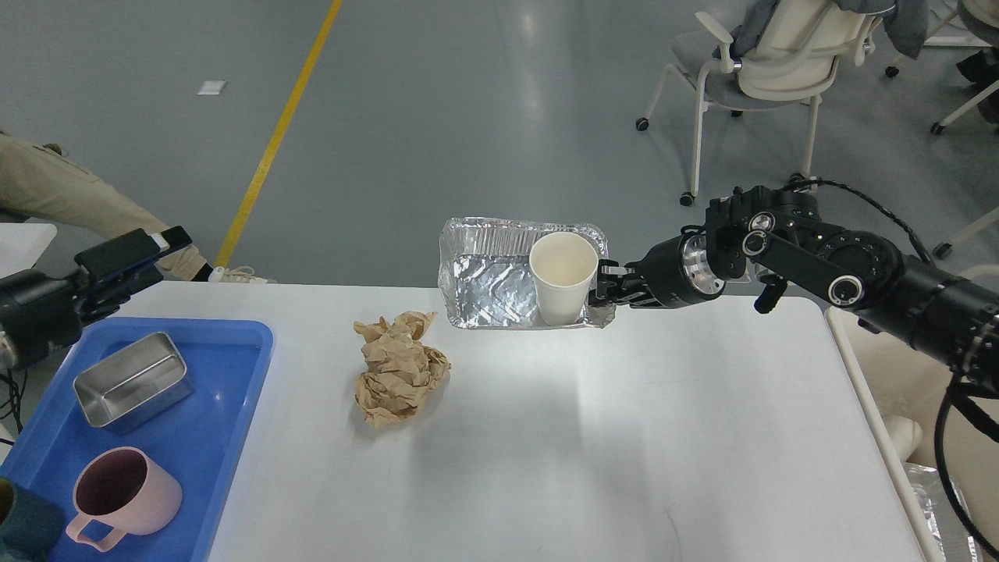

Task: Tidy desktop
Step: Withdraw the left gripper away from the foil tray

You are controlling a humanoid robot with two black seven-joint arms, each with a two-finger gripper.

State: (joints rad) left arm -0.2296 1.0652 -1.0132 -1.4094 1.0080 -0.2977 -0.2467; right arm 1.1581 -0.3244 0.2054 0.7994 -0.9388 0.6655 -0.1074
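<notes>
Cup (562, 277) could topple: my right jaws (602, 290) pinch only the foil tray's (488, 285) flimsy rim above the worktop (593, 437); left jaws (136, 254), empty, but open or closed, can't tell.

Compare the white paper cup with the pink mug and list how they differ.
The white paper cup is plain and handleless; the pink mug has a loop handle. The paper cup stands in the foil container held at its edge by the right pincer; the pink mug sits in the blue tray, untouched. The paper cup is cream inside, the pink mug darker inside. Both stand upright and look empty.
</notes>
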